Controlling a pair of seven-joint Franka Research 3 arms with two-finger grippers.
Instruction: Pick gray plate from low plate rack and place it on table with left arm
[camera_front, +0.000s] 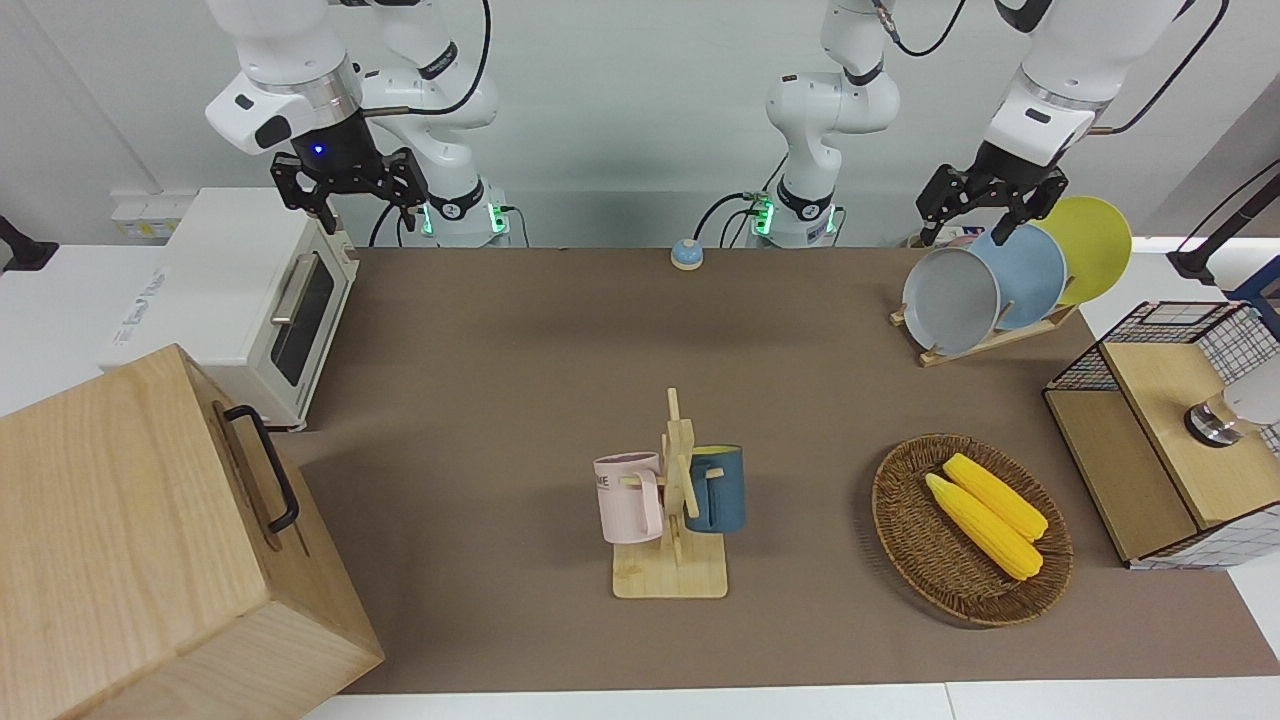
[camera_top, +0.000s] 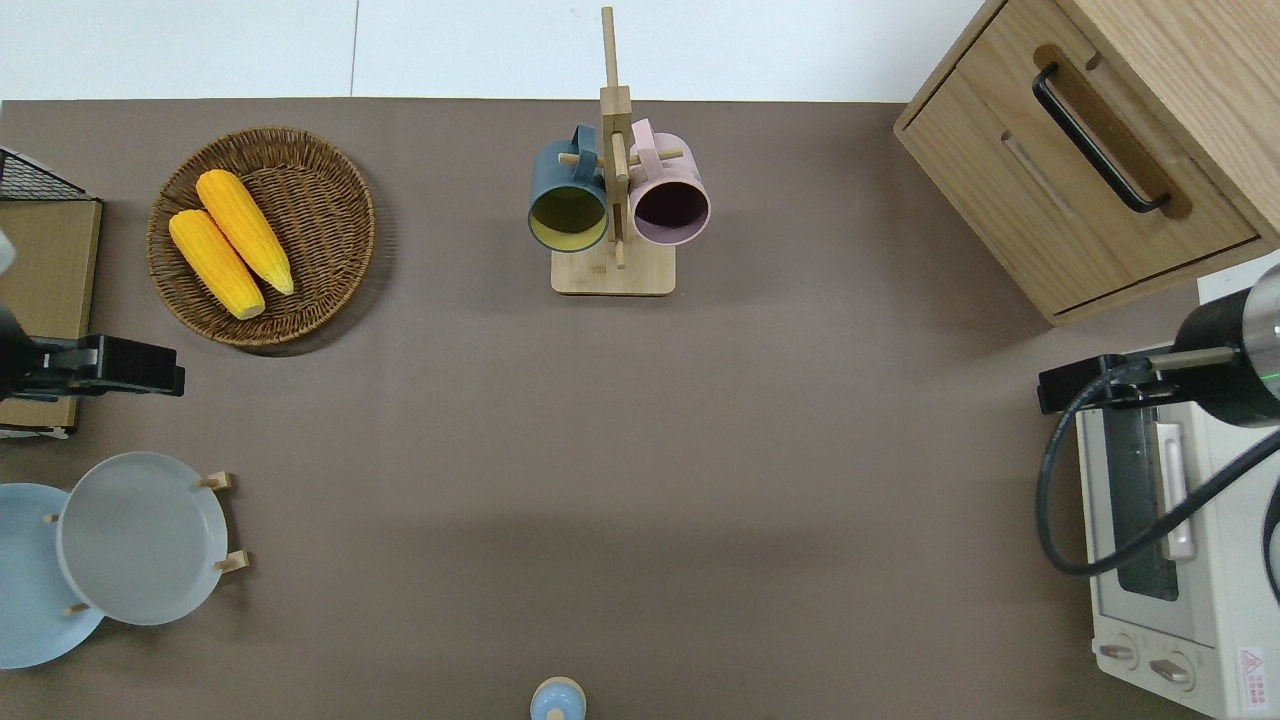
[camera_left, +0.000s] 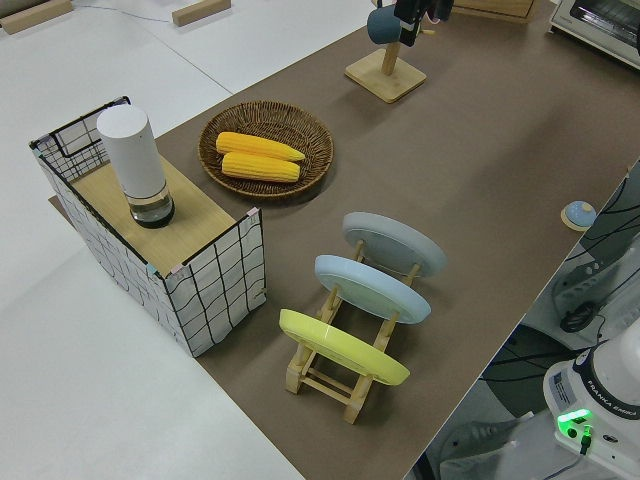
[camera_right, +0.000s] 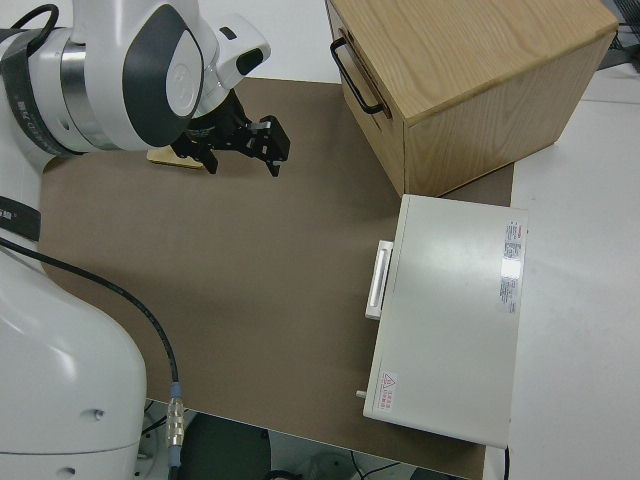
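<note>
The gray plate (camera_front: 951, 300) stands tilted in the low plate rack (camera_front: 985, 343), at the left arm's end of the table (camera_front: 520, 400) and close to the robots' edge. It sits in the slot farthest from that end, with a light blue plate (camera_front: 1030, 275) next in the rack and a yellow plate (camera_front: 1090, 245) last, all three leaning the same way on the slanted pegs. The left gripper (camera_front: 978, 212) hangs in the air with its fingers spread apart and nothing between them; in the front view it appears just above the upper rims of the gray and blue plates, but from the overhead view it lies near the table's edge, farther from the robots than the rack, so it may not be over the plates at all. The right gripper (camera_front: 350, 190) is parked, its fingers also apart and empty. Farther from the robots than the rack lies a wicker basket (camera_front: 905, 545) holding two ears of corn (camera_front: 985, 513), and toward the middle of the table stands a wooden mug stand (camera_front: 677, 500) with a pink mug (camera_front: 628, 497) and a dark blue mug (camera_front: 718, 488).
</note>
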